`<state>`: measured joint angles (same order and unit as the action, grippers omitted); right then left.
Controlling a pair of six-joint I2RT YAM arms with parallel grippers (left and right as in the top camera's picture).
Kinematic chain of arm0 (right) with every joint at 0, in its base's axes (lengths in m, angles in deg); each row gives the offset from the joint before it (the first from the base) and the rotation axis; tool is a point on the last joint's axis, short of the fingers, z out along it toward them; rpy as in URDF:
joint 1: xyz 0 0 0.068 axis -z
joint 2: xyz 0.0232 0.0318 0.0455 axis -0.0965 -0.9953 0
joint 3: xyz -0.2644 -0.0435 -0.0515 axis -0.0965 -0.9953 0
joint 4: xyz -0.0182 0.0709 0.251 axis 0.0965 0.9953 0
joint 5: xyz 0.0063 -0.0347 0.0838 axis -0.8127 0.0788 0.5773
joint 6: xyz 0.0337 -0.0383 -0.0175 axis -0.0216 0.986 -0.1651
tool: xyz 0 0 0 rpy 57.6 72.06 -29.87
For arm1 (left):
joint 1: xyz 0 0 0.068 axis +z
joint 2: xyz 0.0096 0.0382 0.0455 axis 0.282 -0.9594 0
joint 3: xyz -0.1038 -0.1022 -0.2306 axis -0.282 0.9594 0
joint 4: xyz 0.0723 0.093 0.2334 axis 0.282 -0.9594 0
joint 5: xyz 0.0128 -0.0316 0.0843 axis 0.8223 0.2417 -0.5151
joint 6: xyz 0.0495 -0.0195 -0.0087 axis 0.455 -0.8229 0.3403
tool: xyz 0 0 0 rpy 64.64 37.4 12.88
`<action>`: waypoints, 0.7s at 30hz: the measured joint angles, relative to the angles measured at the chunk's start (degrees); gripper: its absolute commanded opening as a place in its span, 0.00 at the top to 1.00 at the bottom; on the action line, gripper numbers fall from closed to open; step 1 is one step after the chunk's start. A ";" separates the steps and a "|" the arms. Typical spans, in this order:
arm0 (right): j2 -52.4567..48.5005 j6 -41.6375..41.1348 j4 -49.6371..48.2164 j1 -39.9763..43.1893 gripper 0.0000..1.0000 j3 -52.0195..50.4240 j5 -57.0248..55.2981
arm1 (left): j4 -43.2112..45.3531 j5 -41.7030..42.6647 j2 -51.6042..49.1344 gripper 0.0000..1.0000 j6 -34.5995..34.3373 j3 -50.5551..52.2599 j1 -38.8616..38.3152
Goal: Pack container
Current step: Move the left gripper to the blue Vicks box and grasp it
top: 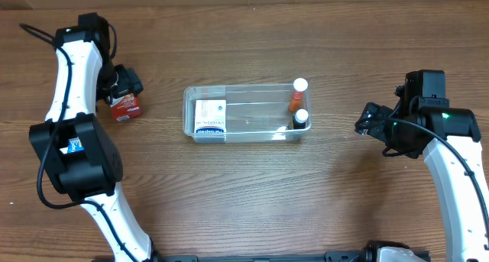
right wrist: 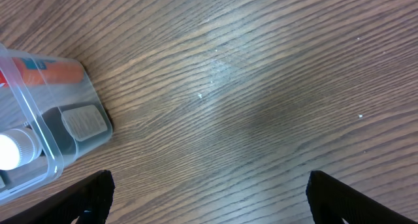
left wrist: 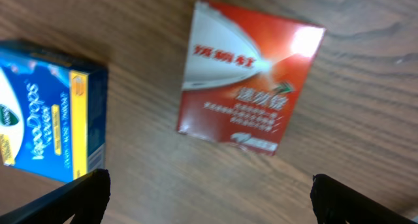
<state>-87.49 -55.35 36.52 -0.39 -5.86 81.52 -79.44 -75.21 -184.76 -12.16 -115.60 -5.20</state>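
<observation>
— Overhead, what was hidden on the left?
— The left gripper (top: 122,85) covered part of the red box (top: 127,108). The blue box (left wrist: 46,113) showed mostly in the left wrist view, cut off at the edge. The fingers were spread wide, holding nothing.
— And the container (top: 256,118)?
— Mid-table. It held a white box (top: 211,118) at its left end, and an orange bottle (top: 297,95) and a dark bottle (top: 300,119) at its right.
— The right gripper (top: 365,123)?
— Wide apart too, holding nothing, right of the container. Its wrist view caught only that corner.
</observation>
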 measured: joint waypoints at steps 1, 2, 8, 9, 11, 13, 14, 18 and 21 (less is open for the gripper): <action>0.00 0.00 0.00 0.00 0.03 0.00 0.00 | -0.83 -0.04 0.09 0.00 -0.02 0.00 0.22; 0.00 0.00 0.02 0.02 0.03 -0.02 0.00 | -2.60 -0.28 0.11 0.00 -0.09 0.00 0.28; 0.00 0.00 0.02 0.00 0.03 -0.02 0.02 | -10.12 -1.16 7.91 0.00 -0.15 1.40 0.33; 0.00 -0.02 0.07 0.00 0.03 -0.02 -0.02 | -10.84 -1.29 10.95 0.00 -0.15 2.10 0.33; 0.00 -0.02 0.07 0.00 0.03 -0.02 0.00 | -11.47 -1.44 19.28 0.00 -0.15 4.04 0.33; 0.00 0.00 0.00 0.00 0.03 0.00 0.00 | -11.06 -1.53 27.26 0.00 -0.15 6.14 0.33; 0.00 0.00 -0.02 0.00 0.03 -0.02 0.02 | -10.03 -1.66 32.17 0.00 -0.15 8.37 0.35; 0.00 0.00 -0.04 0.00 0.03 -0.02 0.02 | -6.10 -1.62 43.50 0.00 0.11 17.62 2.14; 0.00 0.00 -0.02 0.00 0.03 -0.02 0.02 | -1.75 -0.09 44.81 0.00 2.14 24.87 7.21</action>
<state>-87.49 -55.35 36.50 -0.39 -5.88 81.54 -81.19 -75.30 -139.95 -10.02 -90.72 2.01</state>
